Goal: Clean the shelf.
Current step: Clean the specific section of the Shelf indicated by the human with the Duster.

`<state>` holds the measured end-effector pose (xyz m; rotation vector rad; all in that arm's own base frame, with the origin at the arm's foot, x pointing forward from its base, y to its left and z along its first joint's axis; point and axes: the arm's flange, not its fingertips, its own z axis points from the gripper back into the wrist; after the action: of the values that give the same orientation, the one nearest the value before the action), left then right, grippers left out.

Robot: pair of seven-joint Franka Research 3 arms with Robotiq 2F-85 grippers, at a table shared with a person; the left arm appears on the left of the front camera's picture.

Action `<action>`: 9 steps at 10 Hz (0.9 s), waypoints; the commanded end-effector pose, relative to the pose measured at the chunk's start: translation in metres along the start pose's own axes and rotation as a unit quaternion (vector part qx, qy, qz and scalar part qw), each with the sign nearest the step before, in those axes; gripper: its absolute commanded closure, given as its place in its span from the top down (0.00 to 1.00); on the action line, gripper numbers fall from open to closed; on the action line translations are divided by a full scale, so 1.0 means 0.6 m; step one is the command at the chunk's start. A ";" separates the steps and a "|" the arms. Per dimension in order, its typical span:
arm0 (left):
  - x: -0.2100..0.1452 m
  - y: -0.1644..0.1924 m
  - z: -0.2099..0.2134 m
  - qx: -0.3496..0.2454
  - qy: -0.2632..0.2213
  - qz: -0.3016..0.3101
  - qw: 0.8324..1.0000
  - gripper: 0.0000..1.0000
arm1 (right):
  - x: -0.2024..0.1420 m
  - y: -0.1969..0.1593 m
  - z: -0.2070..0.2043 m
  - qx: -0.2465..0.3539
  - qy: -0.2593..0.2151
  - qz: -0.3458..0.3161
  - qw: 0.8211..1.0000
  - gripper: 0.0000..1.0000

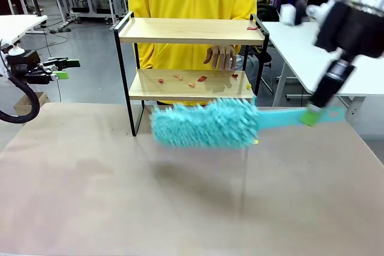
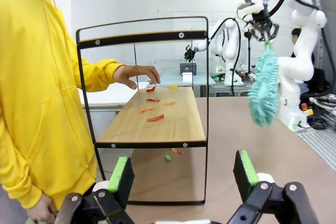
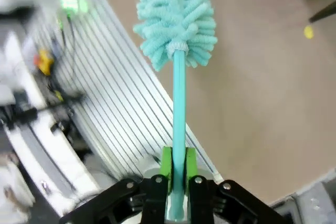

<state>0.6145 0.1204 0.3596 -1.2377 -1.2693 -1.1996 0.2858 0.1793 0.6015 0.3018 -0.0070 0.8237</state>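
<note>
Front view: the shelf stands upright, long axis left-right; right jaws clamp the duster handle, left jaws gape.

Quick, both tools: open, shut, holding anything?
Left tool: open, empty.
Right tool: shut on the handle of the turquoise duster.

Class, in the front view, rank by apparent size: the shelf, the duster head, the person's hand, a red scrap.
1. shelf, largest
2. duster head, nearer the camera yet clearly smaller
3. person's hand
4. red scrap, smallest
</note>
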 end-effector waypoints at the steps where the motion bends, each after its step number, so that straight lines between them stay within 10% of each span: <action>1: 0.003 -0.003 0.001 0.001 -0.001 -0.006 1.000 1.00 | 0.075 0.051 -0.003 -0.019 -0.077 -0.103 0.992 0.13; 6: 0.003 -0.003 0.001 0.001 -0.001 -0.006 1.000 1.00 | 0.200 0.131 -0.043 -0.058 -0.180 -0.266 0.945 0.13; 9: 0.003 -0.003 0.001 0.001 -0.001 -0.006 1.000 1.00 | 0.172 0.129 -0.033 -0.026 -0.156 -0.212 0.964 0.13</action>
<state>0.6145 0.1205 0.3596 -1.2376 -1.2693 -1.1995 0.3008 0.3167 0.6099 0.3640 -0.2517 0.3076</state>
